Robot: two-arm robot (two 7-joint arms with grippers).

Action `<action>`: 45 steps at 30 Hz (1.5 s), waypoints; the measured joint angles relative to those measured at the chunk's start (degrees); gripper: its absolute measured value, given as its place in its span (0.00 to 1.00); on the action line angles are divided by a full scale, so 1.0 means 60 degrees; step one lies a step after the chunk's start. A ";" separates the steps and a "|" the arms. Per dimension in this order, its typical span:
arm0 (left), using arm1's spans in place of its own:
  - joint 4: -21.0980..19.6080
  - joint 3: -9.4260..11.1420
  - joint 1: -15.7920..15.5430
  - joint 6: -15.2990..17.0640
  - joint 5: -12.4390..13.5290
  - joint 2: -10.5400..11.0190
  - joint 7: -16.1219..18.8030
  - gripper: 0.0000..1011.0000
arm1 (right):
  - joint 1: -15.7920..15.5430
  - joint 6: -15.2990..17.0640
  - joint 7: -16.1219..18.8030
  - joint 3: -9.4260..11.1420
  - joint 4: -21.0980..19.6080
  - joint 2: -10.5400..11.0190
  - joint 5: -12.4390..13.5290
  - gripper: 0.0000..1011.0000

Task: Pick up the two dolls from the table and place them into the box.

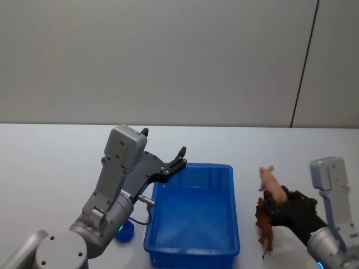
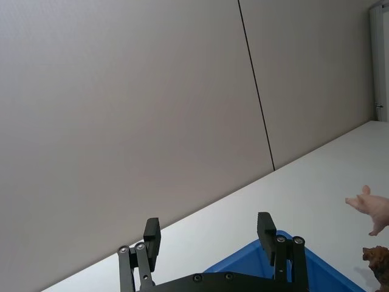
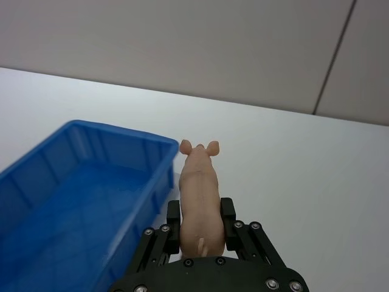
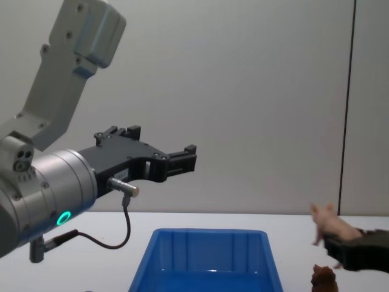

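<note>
While the right gripper is clenched on the flanks of the pink pig doll, we see that doll held clear of the table, just to the right of the box and about level with its rim. The pig is gripped near its hindquarters, and its ears and snout point toward the box's far end. Lower down, the shaggy brown doll stands upright on the table just beside the box's right wall, toward its near corner. It sits close under the right gripper, and we cannot tell whether the two touch. The left gripper hangs in the air above the box's far left corner. Its fingers are spread wide apart and grasp nothing. Beside the box's left wall, near its near corner, we make out a small blue thing on the table. It is mostly hidden behind the left arm, and we cannot tell what it is.
</note>
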 joint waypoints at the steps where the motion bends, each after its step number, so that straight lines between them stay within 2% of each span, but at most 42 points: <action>1: 0.0000 0.0000 0.0000 0.0000 0.0000 0.0000 0.0000 0.99 | 0.0019 -0.0011 0.0060 -0.0010 0.0000 -0.0004 -0.0004 0.38; 12: 0.0000 0.0000 0.0000 0.0000 0.0000 0.0001 0.0001 0.99 | 0.0358 -0.0206 0.1507 -0.0192 0.0225 -0.0134 -0.0118 0.37; 21: 0.0000 0.0000 0.0000 0.0000 0.0000 0.0000 0.0000 0.99 | 0.0817 -0.0307 0.2856 -0.0453 0.0778 -0.0402 -0.0271 0.38; 24: 0.0000 0.0000 0.0000 0.0000 0.0000 0.0000 0.0000 0.99 | 0.0934 -0.0311 0.3127 -0.0524 0.0957 -0.0481 -0.0307 0.39; 30: 0.0000 0.0000 0.0000 0.0000 0.0000 0.0000 0.0000 0.99 | 0.1236 -0.0314 0.3666 -0.0690 0.1456 -0.0693 -0.0376 0.61; 31: 0.0000 0.0000 0.0000 0.0000 0.0000 0.0000 0.0000 0.99 | 0.1236 -0.0314 0.3666 -0.0690 0.1456 -0.0693 -0.0376 0.61; 32: 0.0000 0.0000 0.0000 0.0000 0.0000 0.0000 0.0000 0.99 | 0.1276 -0.0315 0.3702 -0.0714 0.1530 -0.0728 -0.0383 0.67; 35: 0.0000 0.0000 0.0000 0.0000 0.0000 0.0000 0.0001 0.99 | 0.1329 -0.0315 0.3710 -0.0747 0.1639 -0.0777 -0.0394 0.75; 41: 0.0000 0.0000 0.0000 0.0000 0.0000 0.0000 0.0000 0.99 | 0.1365 -0.0323 0.3404 -0.0797 0.1737 -0.0841 -0.0423 0.93; 45: 0.0000 0.0000 0.0000 0.0000 0.0000 0.0000 0.0000 0.99 | 0.1311 -0.0328 0.3072 -0.0800 0.1700 -0.0838 -0.0446 0.99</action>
